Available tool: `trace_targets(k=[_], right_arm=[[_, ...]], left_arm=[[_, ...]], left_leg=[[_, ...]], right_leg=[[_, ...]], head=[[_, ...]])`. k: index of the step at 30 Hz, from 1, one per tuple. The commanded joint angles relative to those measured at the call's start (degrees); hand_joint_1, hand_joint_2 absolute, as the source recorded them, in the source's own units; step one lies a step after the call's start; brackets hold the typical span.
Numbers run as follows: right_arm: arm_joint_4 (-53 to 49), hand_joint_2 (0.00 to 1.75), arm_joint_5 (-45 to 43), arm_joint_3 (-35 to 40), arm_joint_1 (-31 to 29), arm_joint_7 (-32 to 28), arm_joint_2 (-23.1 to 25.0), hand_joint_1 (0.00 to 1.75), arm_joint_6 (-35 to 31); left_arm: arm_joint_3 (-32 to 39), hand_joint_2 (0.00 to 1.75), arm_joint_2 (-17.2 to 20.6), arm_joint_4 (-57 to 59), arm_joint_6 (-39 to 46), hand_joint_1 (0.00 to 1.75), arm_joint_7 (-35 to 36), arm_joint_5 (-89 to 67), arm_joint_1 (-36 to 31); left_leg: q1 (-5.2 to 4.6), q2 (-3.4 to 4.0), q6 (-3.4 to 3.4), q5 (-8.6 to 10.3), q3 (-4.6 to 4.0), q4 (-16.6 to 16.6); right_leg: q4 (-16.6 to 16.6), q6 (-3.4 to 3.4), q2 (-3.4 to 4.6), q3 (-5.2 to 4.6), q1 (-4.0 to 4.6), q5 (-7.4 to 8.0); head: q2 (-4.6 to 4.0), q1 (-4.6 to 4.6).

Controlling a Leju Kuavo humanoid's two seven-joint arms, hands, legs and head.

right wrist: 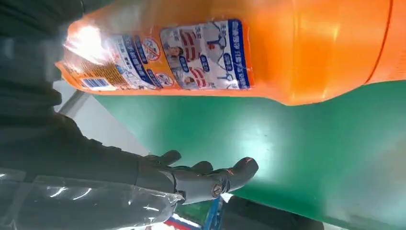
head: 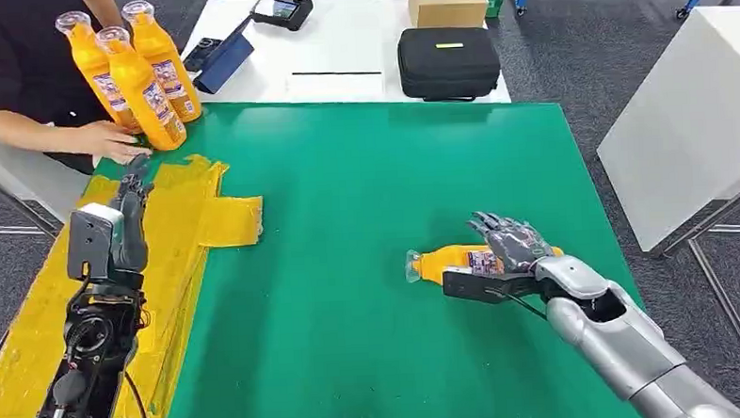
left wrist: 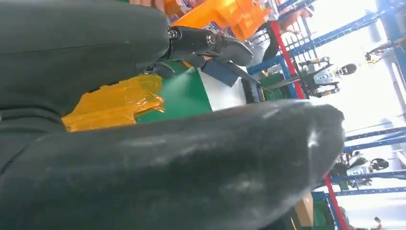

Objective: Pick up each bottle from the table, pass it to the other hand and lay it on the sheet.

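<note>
Green table (head: 366, 200) fills mid-frame. Yellow sheet (head: 174, 236) lies along its left edge, crumpled. Three orange bottles (head: 139, 73) stand upright at upper left corner. One orange bottle (head: 439, 261) lies on its side at lower right, cap toward frame left.

Four orange bottles were in sight: three upright bottles (head: 134, 73) and one lying bottle (head: 444, 261); perhaps more stood out of frame.
</note>
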Motion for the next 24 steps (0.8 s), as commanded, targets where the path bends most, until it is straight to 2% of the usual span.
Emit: trace_targets(k=[1, 3, 5, 6, 11, 15, 17, 21, 24], right_arm=[[10.8, 1.75, -0.8, 4.9, -6.8, -1.4, -0.1, 0.0, 1.9], [9.6, 1.75, -1.3, 4.8, -6.2, -1.5, -1.1, 0.0, 2.3], [8.4, 1.75, -1.8, 4.5, -5.8, -0.7, -1.5, 0.0, 3.8], [7.9, 1.75, -1.5, 4.5, -5.3, 0.1, -1.8, 0.0, 4.1], [4.6, 1.75, -2.3, 2.8, -0.4, 1.1, -5.9, 0.0, 3.5], [4.7, 1.75, -2.4, 2.8, -0.6, 0.6, -6.7, 0.0, 3.9], [5.3, 1.75, -2.2, 3.0, -1.2, 0.5, -6.2, 0.0, 4.0], [10.4, 1.75, -2.1, 5.2, -5.1, -0.5, -4.9, 0.0, 5.4], [10.8, 1.75, -3.3, 6.3, -4.5, -1.5, -7.3, 0.0, 6.0]], left_arm=[[1.2, 0.0, 0.7, 1.3, 1.3, 0.0, 0.4, 0.7, 0.3], [1.6, 0.0, 0.9, 1.5, 1.4, 0.0, 0.5, 0.8, 0.7], [1.7, 0.0, 1.0, 1.9, 1.4, 0.0, 0.4, 1.1, 0.6], [1.5, 0.0, 1.0, 2.4, 1.4, 0.0, 0.4, 1.1, 0.1], [1.2, 0.0, 0.9, 3.3, 1.8, 0.0, 0.7, 1.3, -0.7], [1.7, 0.0, 1.3, 3.7, 2.2, 0.0, 0.8, 1.6, -0.3], [2.0, 0.0, 1.2, 3.6, 2.5, 0.0, 0.5, 2.0, 0.0], [2.6, 0.0, 1.1, 3.8, 2.9, 0.0, -0.1, 2.7, 0.0], [2.0, 0.0, 0.9, 5.7, 2.7, 0.0, -0.2, 2.7, -1.8]], left_leg=[[-0.02, 0.08, -0.05, -0.08, 0.22, 0.0], [-0.02, 0.02, -0.09, -0.18, 0.42, 0.0], [-0.02, -0.02, -0.04, -0.06, 0.18, 0.0], [-0.06, 0.0, -0.08, -0.19, 0.42, 0.0], [-0.02, -0.23, -0.09, -0.14, 0.37, 0.0], [-0.05, -0.13, -0.06, -0.07, 0.14, 0.0], [-0.08, -0.06, -0.1, -0.19, 0.32, 0.0], [-0.07, 0.03, -0.09, -0.12, 0.26, 0.0], [-0.04, -0.05, -0.03, -0.02, 0.04, 0.0]], right_leg=[[0.0, -0.06, 0.17, 0.16, -0.03, -0.05], [0.0, -0.1, 0.16, 0.35, -0.04, -0.16], [0.0, -0.05, 0.05, 0.14, -0.03, -0.06], [0.1, -0.1, 0.15, 0.33, -0.08, -0.19], [0.0, -0.1, -0.08, 0.38, -0.04, -0.19], [0.0, -0.06, -0.04, 0.14, -0.05, -0.08], [0.1, -0.11, 0.1, 0.28, -0.09, -0.18], [0.0, -0.1, 0.15, 0.18, -0.07, -0.1], [0.0, -0.04, -0.01, 0.04, -0.03, -0.02]], head=[[0.0, -0.02], [0.0, 0.0], [0.0, 0.0], [0.0, -0.02], [0.0, -0.02], [0.0, 0.0], [0.0, -0.02], [0.0, -0.02], [0.0, -0.02]])
